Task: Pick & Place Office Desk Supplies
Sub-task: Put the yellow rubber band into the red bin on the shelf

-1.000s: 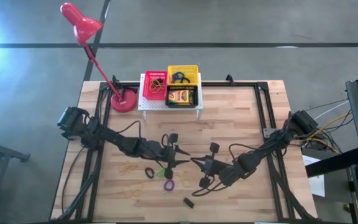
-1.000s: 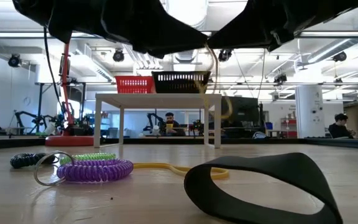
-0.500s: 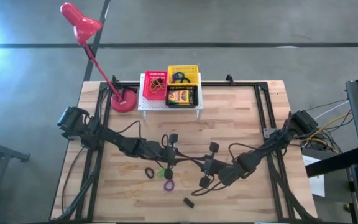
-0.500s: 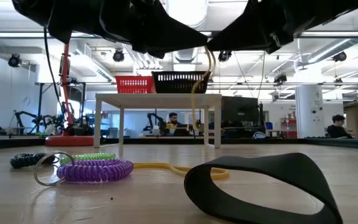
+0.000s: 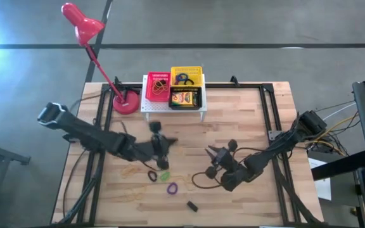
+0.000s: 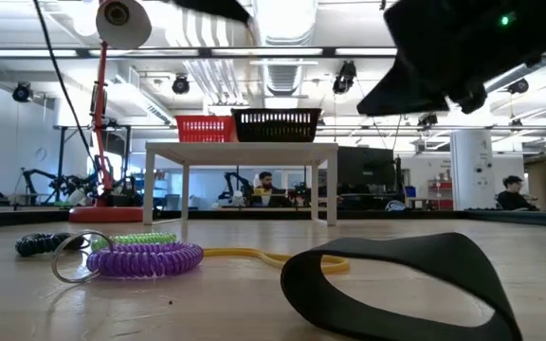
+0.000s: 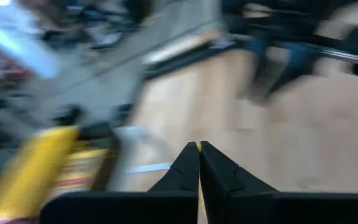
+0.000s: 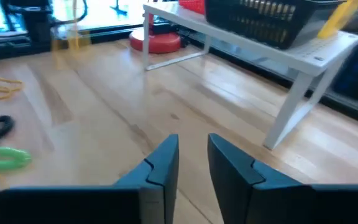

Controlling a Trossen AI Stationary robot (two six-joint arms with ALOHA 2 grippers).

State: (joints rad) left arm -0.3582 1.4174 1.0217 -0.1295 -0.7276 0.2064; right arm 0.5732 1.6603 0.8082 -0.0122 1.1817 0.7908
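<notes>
My left gripper [image 5: 170,142] hangs above the table's middle, left of centre, shut on a thin tan rubber band [image 7: 197,145]. My right gripper [image 5: 211,152] [image 8: 193,152] is open and empty right of centre, pointing toward the white rack [image 8: 316,56]. On the wood lie a black coil loop [image 5: 152,175], a green one [image 5: 164,175], a purple one [image 5: 172,188] [image 6: 145,258], a wide black band [image 5: 203,182] [image 6: 396,279] and tan rubber bands [image 5: 130,170]. A crayon box [image 5: 184,99] sits in a rack basket. My left gripper pinches the tan rubber band between its two shut fingers. Only a yellow sliver of it [image 7: 197,145] shows at the fingertips. The band is lifted off the table. The fingers hide the rest of it in the wrist view.
The rack stands at the far edge with a red basket [image 5: 158,87] and a yellow basket [image 5: 186,76] on it. A red desk lamp's base [image 5: 125,102] is to its left. Black frame rails [image 5: 268,107] run along the table's sides. People sit in the room beyond.
Both grippers stood tip to tip at the table's centre. My left arm has swung up and toward the table's left and far side, lifting the hanging rubber band out of the low view. My right gripper has drawn back a little toward the right and turned toward the rack.
</notes>
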